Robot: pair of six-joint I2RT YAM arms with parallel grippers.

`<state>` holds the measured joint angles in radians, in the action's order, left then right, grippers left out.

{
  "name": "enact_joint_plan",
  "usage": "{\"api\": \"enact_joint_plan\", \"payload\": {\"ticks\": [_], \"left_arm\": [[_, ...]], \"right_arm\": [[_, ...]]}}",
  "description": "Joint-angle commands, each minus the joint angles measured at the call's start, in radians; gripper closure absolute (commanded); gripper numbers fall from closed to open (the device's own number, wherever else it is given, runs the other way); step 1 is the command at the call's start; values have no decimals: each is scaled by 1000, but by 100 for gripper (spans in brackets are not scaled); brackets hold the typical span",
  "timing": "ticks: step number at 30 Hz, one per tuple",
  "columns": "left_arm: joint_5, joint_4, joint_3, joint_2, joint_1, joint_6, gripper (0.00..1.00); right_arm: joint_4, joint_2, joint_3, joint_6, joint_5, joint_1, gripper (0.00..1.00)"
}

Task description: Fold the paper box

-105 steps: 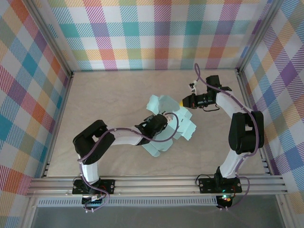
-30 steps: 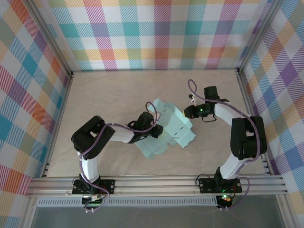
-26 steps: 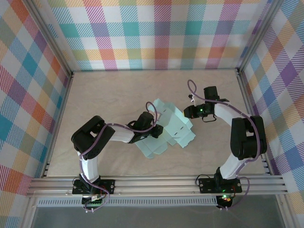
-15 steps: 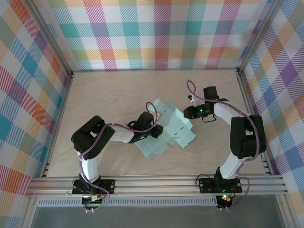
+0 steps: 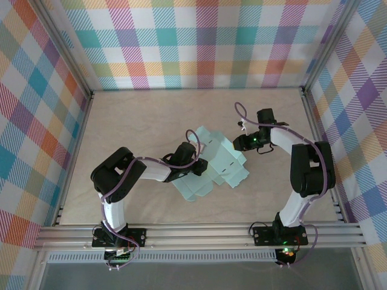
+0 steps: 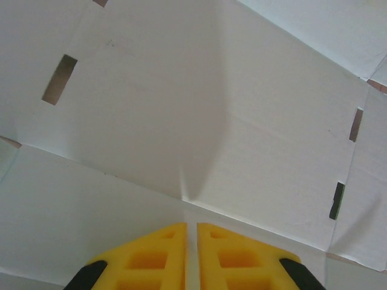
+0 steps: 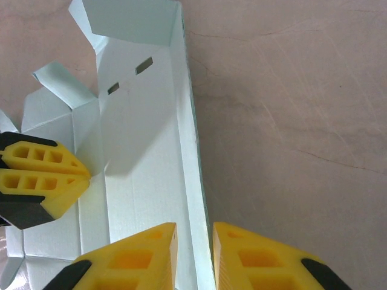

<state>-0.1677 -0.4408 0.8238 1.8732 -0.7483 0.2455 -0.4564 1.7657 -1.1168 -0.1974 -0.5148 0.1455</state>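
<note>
Right gripper (image 7: 193, 228) had eased off since a second ago, jaws slightly apart astride the paper box (image 5: 221, 160) wall, mid table (image 5: 139, 121); arm reaching left. Left gripper (image 6: 191, 228) stayed shut, pressing the floor panel, forearm stretched low.

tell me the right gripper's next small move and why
Probably close the right gripper on the paper box: its jaws stand slightly apart astride the upright side wall, while the shut left gripper presses the floor panel.
</note>
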Motion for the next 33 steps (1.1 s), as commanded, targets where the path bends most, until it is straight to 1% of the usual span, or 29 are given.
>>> {"api": "enact_joint_plan", "payload": {"ticks": [1,7,10,12,14,18,19,24,28,31,32,33], "left_arm": [[-3,60,2,15,2,-15,87],[-4,58,1,14,3,-17,87],[-3,59,0,11,3,-17,87],[-1,61,-2,9,3,-19,87],[-1,61,-2,9,3,-19,87],[0,53,-6,17,3,-19,87],[-1,51,-8,19,2,-17,87],[-3,49,-8,20,3,-18,87],[-6,44,-9,19,2,-17,87],[-6,35,-17,7,3,-15,83],[-3,33,-19,2,3,-15,80],[-4,31,-20,-6,2,-17,74]], "right_arm": [[-38,24,-26,-38,17,10,77],[-71,52,-49,-38,79,20,73],[-60,42,-44,-37,44,20,74],[-63,37,-46,-39,35,20,78],[-63,30,-45,-42,33,20,80],[-64,12,-40,-45,11,20,80],[-63,7,-38,-46,5,20,80],[-66,3,-35,-48,-18,21,94],[-66,-6,-31,-55,-26,28,99],[-64,-14,-25,-60,-15,31,100],[-63,-16,-25,-60,-7,32,100],[-59,-18,-24,-58,5,34,100]]}}
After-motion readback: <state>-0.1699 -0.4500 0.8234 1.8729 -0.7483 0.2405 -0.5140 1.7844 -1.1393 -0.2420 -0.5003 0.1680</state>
